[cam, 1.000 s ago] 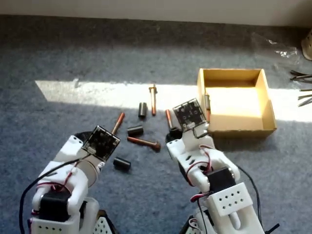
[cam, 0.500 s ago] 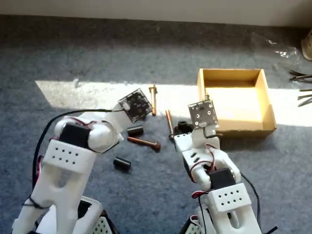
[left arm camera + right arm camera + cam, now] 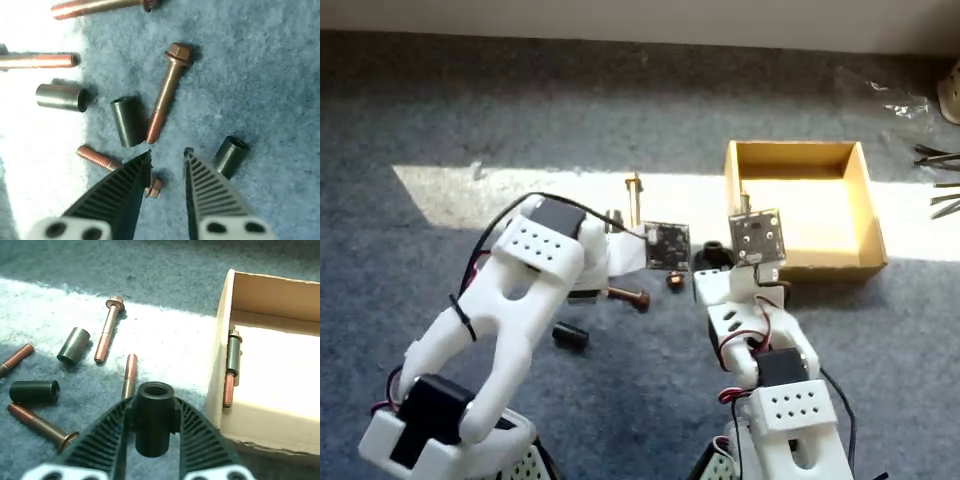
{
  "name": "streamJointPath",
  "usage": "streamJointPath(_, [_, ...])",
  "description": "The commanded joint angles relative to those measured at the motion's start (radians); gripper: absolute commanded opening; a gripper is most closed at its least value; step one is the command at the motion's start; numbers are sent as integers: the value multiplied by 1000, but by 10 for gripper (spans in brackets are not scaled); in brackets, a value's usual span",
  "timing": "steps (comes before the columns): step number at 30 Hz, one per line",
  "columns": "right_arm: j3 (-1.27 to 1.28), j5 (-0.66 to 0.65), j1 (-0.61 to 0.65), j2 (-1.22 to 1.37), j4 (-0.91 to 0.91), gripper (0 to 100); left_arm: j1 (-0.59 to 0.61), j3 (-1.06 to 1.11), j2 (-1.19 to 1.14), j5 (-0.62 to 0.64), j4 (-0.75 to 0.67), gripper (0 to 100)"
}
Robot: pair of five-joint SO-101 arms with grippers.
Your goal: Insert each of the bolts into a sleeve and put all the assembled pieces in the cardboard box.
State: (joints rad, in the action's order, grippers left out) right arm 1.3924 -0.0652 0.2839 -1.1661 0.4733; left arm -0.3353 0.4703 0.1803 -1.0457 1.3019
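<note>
**Right pincer (image 3: 154,402) clamped on an upright black sleeve (image 3: 155,427) beside the cardboard box (image 3: 220,375); left pincer (image 3: 167,153) partly open, holding nothing, low over loose parts.**

A copper bolt (image 3: 97,157) lies on the grey carpeted surface (image 3: 260,60), passing under one left finger with its head in the gap between the tips. A dark sleeve (image 3: 230,156) sits just outside the other finger. Farther out, a second bolt (image 3: 167,90) lies just beside another sleeve (image 3: 126,121). In the box, one assembled bolt-and-sleeve (image 3: 232,362) rests against an inner wall.
</note>
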Motion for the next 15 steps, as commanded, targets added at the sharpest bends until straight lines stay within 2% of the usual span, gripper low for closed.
streamJointPath(1, [-16, 2, -13, -19, -25, 4, -25, -73, -45, -38, -31, 126])
streamJointPath(7, [-16, 2, -13, -19, -27, 4, -38, -59, -154, -38, -241, 126])
streamJointPath(15, [-15, 0, -13, -19, -27, 4, -45, -65, -220, -38, -318, 126])
